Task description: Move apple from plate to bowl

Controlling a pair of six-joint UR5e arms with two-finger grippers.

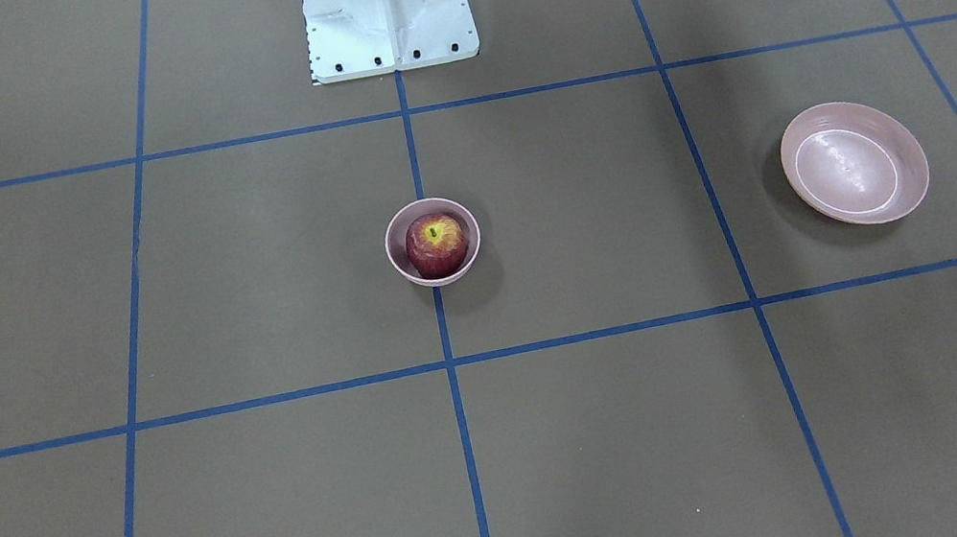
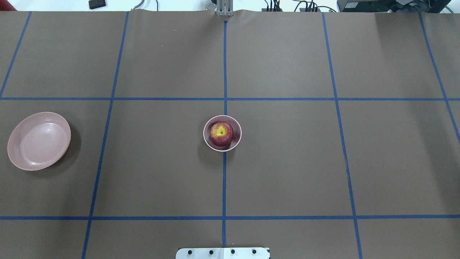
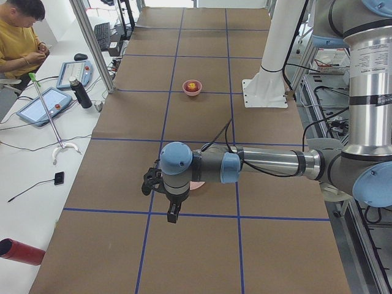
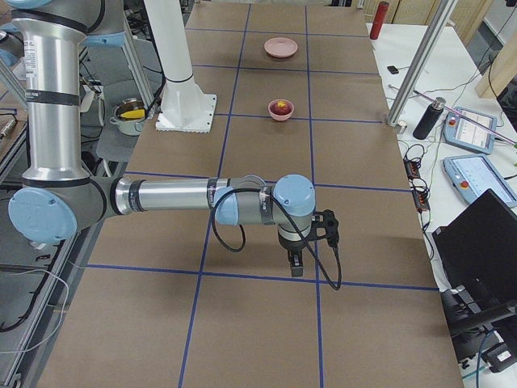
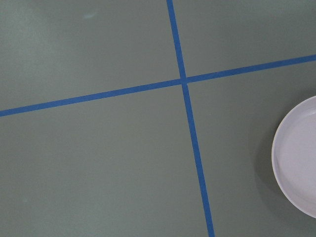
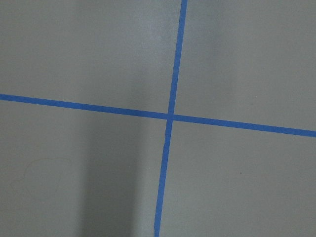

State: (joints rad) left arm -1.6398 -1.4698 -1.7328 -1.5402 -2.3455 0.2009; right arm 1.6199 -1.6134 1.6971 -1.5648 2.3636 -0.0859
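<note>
Left arm (image 3: pixel 269 162) covers most of plate (image 3: pixel 197 186) | apple (image 2: pixel 221 133) in bowl (image 2: pixel 235 142)

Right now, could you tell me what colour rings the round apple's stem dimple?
Yellow, on the round dark red apple; clearest in the overhead exterior view.

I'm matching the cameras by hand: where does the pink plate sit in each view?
Front-facing: plate right of centre.
Overhead: plate at far left.
Exterior left: plate a pink sliver behind the near arm.
Exterior right: plate far, top centre.
Left wrist: plate cut by right edge.
Right wrist: not in it.
Landmark: the bowl holding the apple, on the centre tape line.
</note>
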